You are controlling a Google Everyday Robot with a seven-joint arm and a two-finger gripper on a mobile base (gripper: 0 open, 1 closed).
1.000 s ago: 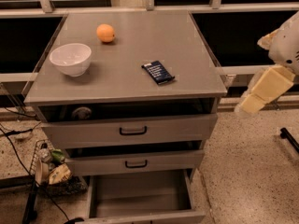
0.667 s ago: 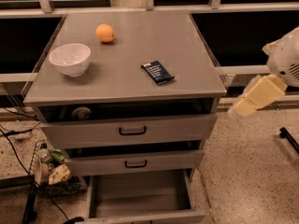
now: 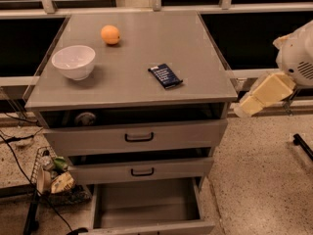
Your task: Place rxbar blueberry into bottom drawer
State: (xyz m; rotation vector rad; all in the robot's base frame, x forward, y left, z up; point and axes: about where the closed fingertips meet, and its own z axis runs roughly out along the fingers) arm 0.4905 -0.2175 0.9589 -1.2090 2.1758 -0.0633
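The rxbar blueberry [image 3: 166, 76], a flat dark navy bar with white lettering, lies on the grey cabinet top [image 3: 137, 92], right of centre. The bottom drawer [image 3: 146, 203] is pulled out at the foot of the cabinet and shows a plain grey inside with nothing in it. My gripper [image 3: 246, 107], cream-coloured, hangs in the air to the right of the cabinet, level with its top front corner. It is apart from the bar and holds nothing that I can see.
A white bowl [image 3: 74, 61] and an orange fruit [image 3: 110, 34] stand on the left of the cabinet top. The two upper drawers [image 3: 139, 137] with black handles are slightly ajar. A wire basket [image 3: 51, 175] with clutter and cables sits on the floor at the left.
My gripper has moved a little to the left, toward the cabinet's right side. The bar, bowl, orange and drawers have not moved.
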